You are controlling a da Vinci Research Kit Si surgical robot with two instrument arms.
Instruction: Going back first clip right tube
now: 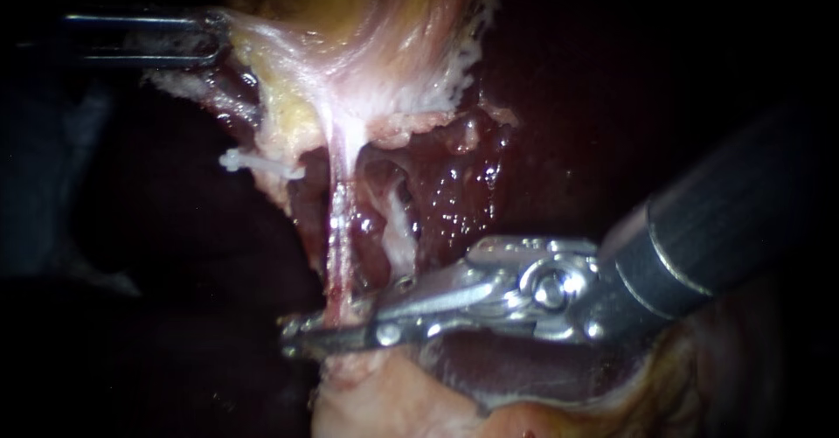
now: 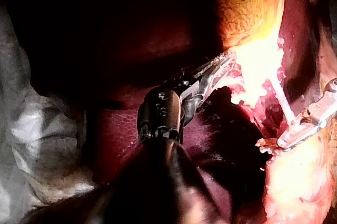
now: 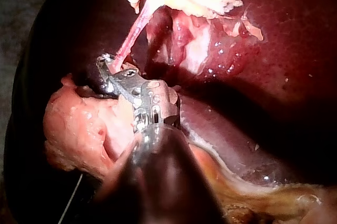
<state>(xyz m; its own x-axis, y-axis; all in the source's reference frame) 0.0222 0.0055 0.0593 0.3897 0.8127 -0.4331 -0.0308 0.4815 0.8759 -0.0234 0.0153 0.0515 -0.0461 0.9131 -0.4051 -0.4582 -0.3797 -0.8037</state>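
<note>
A thin pink tube (image 1: 339, 228) runs taut from the gallbladder (image 1: 358, 27) down to pale tissue (image 1: 376, 399). My right instrument (image 1: 325, 323) comes in from the right, and its narrow metal jaws lie shut on this tube low down. The right wrist view shows the same grip (image 3: 108, 69) on the tube (image 3: 134, 29). A white clip (image 1: 258, 164) sits on the tissue edge further left. A whitish strand (image 1: 399, 228) lies right of the pink tube. My left instrument (image 1: 210, 40) holds the gallbladder's edge at upper left, jaws shut on it (image 2: 221, 66).
Dark red wet liver (image 1: 463, 176) lies behind the tubes. Fatty yellow tissue (image 1: 288, 114) hangs under the gallbladder. The pale tissue mound (image 3: 84, 129) lies directly under my right instrument's jaws. White cloth (image 2: 31, 129) shows beside the left shaft.
</note>
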